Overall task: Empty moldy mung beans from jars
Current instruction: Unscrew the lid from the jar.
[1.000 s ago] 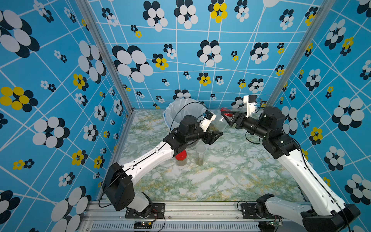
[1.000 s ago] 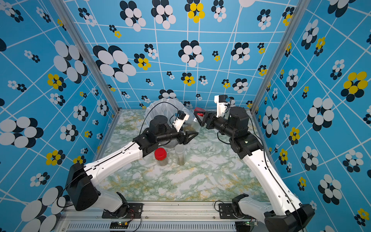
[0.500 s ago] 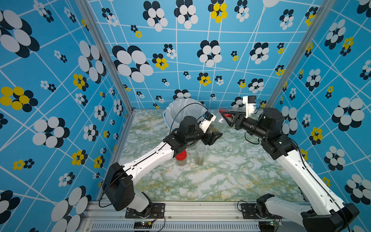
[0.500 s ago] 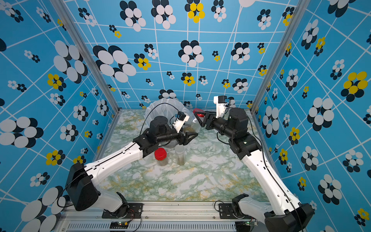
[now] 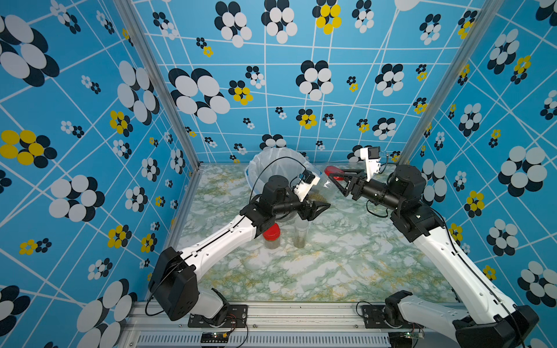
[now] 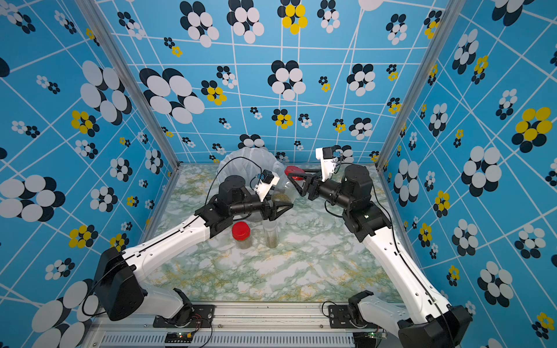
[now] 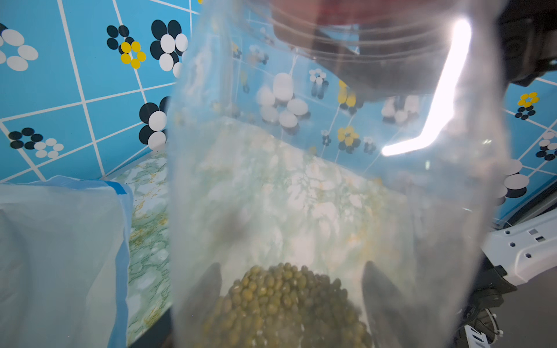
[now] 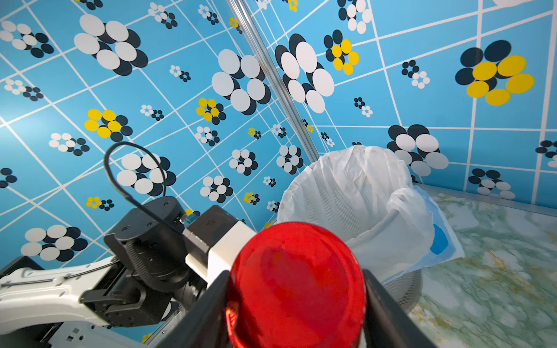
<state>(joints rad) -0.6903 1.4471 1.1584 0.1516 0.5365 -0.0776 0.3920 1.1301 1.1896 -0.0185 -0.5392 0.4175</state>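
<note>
Your left hand (image 5: pixel 320 202) is pinching the clear jar (image 5: pixel 327 188) around its lower body. It's up in the air just right of centre in both top views, tilted with the mouth pointing to the upper right. In the left wrist view you can see the fingers (image 7: pixel 380 289) as dark shapes on either side through the plastic. The mung beans (image 7: pixel 286 304) sit heaped at the low end of that jar, at the bottom of that frame.

Your right hand (image 5: pixel 338 180) is clamped on the red lid (image 8: pixel 297 283) at the jar's mouth, one finger on each side. I can't tell if the lid is free of the threads.

Below the left hand in the top views, the red-capped short jar (image 5: pixel 272 239) and the tall lidless jar (image 5: pixel 300 236) stand upright side by side on the bench (image 5: pixel 331 271), both with beans in the bottom. The bin (image 5: pixel 262 164) with the white bag sits by the back wall, just up-left of the clear jar.
</note>
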